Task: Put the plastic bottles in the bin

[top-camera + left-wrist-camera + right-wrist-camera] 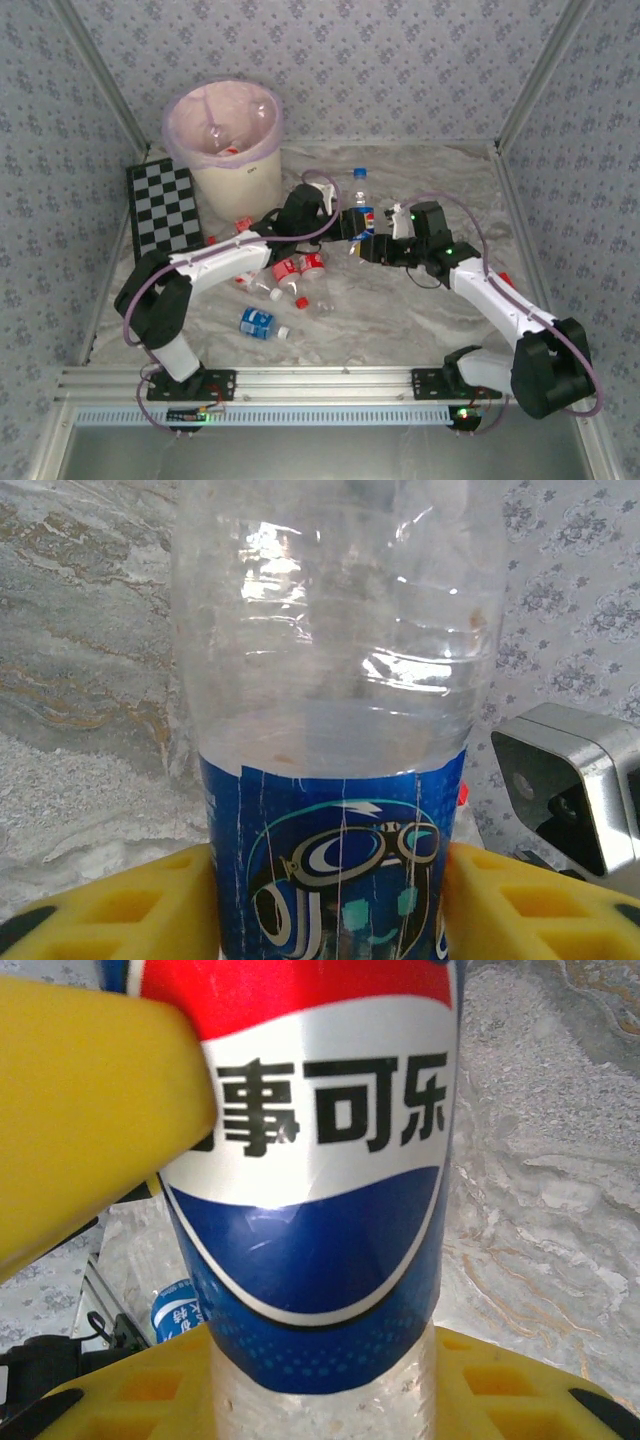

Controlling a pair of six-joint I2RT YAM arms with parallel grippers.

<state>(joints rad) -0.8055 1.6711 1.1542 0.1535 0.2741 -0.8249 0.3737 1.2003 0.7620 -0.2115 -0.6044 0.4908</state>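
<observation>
**Left hand**: pinching the blue-labelled bottle. In the left wrist view, its yellow fingers press against both sides of the label. The clear body extends beyond them.

**Right hand**: pinching the same bottle. In the right wrist view, its fingers flank the clear section just beside the label edge. One finger of the left hand lies on the label at 10 o'clock.

**Bottle position:** in the top view, the held bottle is at 1 o'clock from the centre of the worktop. Its blue cap points to 12 o'clock. The left hand meets it from 9 o'clock and the right hand from 3 o'clock. Whether its base touches the worktop cannot be told.

**Bin**: stands at 10 o'clock from the held bottle, well apart from it. A pink bag is folded over its rim.

**Loose bottles:** red-labelled bottles lie on the worktop at 8 o'clock from the held bottle, beside the left forearm. A second blue bottle lies at 7 o'clock from them, nearer the arm bases.

**Checkerboard**: lies flat at 7 o'clock from the bin, just beside it.
</observation>
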